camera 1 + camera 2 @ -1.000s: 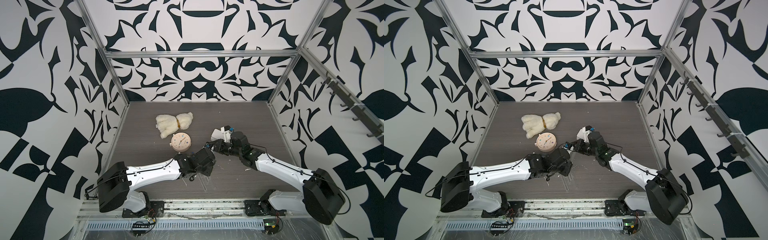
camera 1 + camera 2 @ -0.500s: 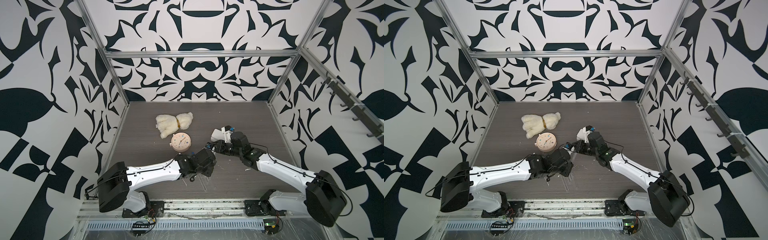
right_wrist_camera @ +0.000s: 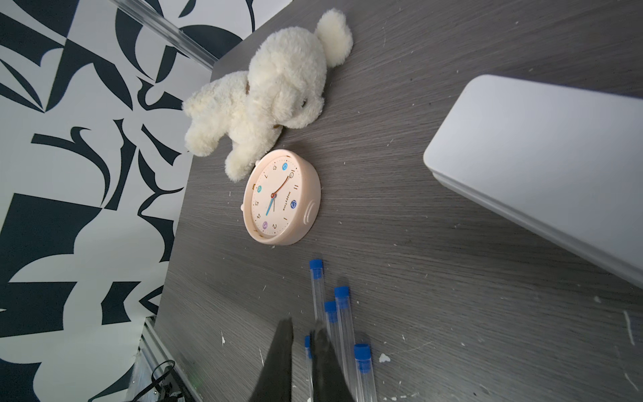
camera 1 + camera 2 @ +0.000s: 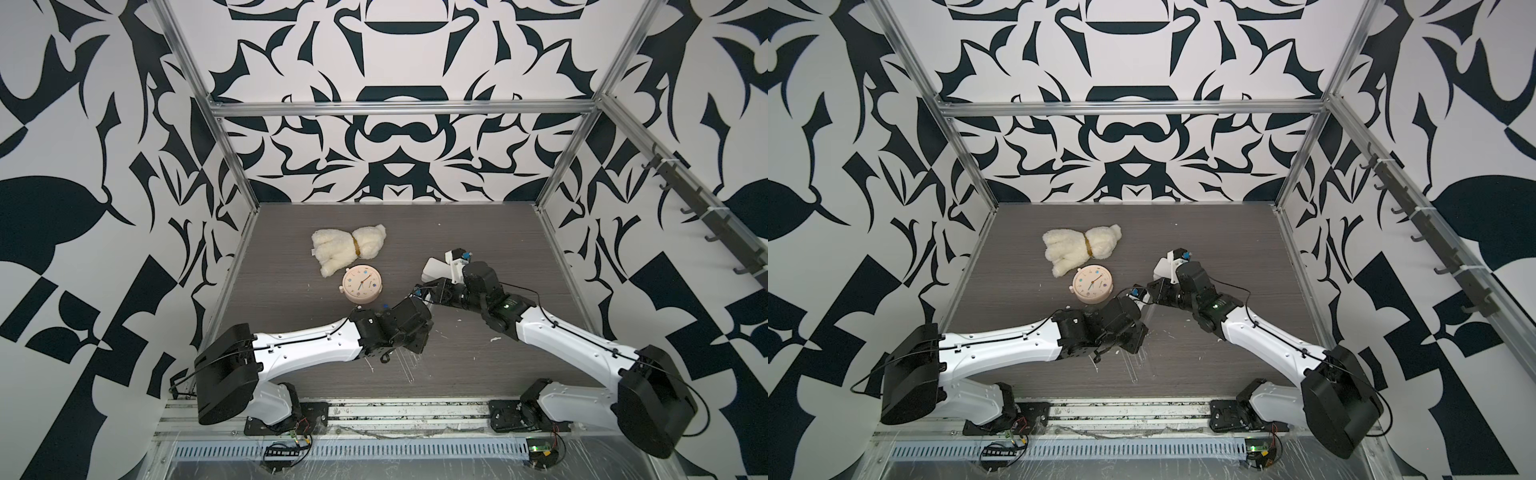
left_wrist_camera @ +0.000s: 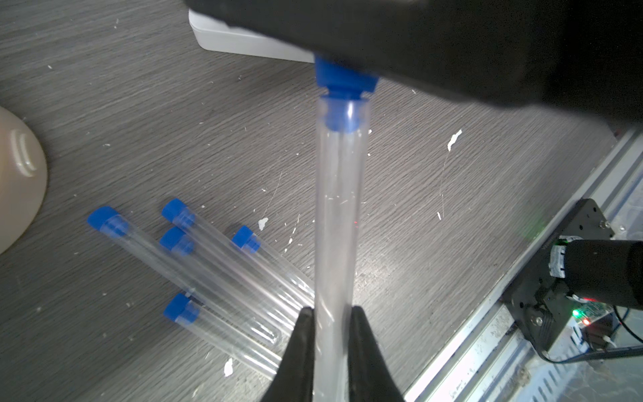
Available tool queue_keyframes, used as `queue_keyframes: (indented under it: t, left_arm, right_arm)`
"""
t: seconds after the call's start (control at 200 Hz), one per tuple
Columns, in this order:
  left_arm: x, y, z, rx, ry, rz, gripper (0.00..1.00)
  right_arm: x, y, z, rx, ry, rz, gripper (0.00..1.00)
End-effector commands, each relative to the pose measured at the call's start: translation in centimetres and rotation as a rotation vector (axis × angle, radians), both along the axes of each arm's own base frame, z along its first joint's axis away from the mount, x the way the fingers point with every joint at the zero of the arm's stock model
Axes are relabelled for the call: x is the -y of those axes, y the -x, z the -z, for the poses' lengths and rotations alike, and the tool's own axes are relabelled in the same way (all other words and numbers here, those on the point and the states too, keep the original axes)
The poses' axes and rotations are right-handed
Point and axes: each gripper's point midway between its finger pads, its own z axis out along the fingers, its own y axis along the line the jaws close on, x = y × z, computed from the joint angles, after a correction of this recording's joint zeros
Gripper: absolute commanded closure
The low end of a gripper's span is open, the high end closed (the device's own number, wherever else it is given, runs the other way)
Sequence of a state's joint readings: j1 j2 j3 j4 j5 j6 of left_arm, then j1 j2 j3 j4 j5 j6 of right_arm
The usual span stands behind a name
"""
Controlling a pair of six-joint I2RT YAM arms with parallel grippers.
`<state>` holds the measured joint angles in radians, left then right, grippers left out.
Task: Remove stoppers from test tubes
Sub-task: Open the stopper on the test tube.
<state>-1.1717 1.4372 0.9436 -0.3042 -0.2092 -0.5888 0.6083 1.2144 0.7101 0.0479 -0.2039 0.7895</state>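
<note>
Now, with left gripper (image 5: 330, 315) clamped on held tube (image 5: 337, 209) at 3 o'clock of clock (image 4: 360, 283) and right gripper (image 3: 302, 329) pinched on its stopper (image 5: 344, 78), pull straight along tube axis, no sideways bend.

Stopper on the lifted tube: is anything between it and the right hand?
Nothing visible. In the left wrist view the right hand is shut over the top of the stopper, whose plug sits partly inside the test tube pinched in the left hand. Five capped tubes lie on the table below.
</note>
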Motion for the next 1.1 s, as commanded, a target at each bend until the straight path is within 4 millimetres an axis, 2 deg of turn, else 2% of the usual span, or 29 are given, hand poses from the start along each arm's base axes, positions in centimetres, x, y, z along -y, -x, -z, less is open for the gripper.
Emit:
queue_keyframes:
  t: [0.0,0.465,0.7,0.915,1.095]
  left_arm:
    - [-1.6,0.2,1.6,-0.023,-0.067,-0.023,0.98]
    - [-1.9,0.3,1.5,-0.019,-0.064,-0.029,0.98]
    - [-2.5,-0.1,1.2,0.002,-0.068,-0.055,0.98]
    - [-4.1,-0.8,0.9,0.029,-0.1,-0.112,0.98]
    - [-6.9,-1.7,1.1,0.027,-0.153,-0.194,0.98]
  right_arm:
    - [0.0,-1.1,-4.2,0.097,-0.05,0.019,1.0]
    - [0.6,-1.1,-4.4,0.109,-0.038,0.04,1.0]
    - [2.1,-1.3,-4.4,0.114,-0.017,0.08,1.0]
    - [4.1,-1.5,-4.4,0.118,0.029,0.13,1.0]
    - [6.5,-1.5,-4.1,0.118,0.105,0.183,1.0]
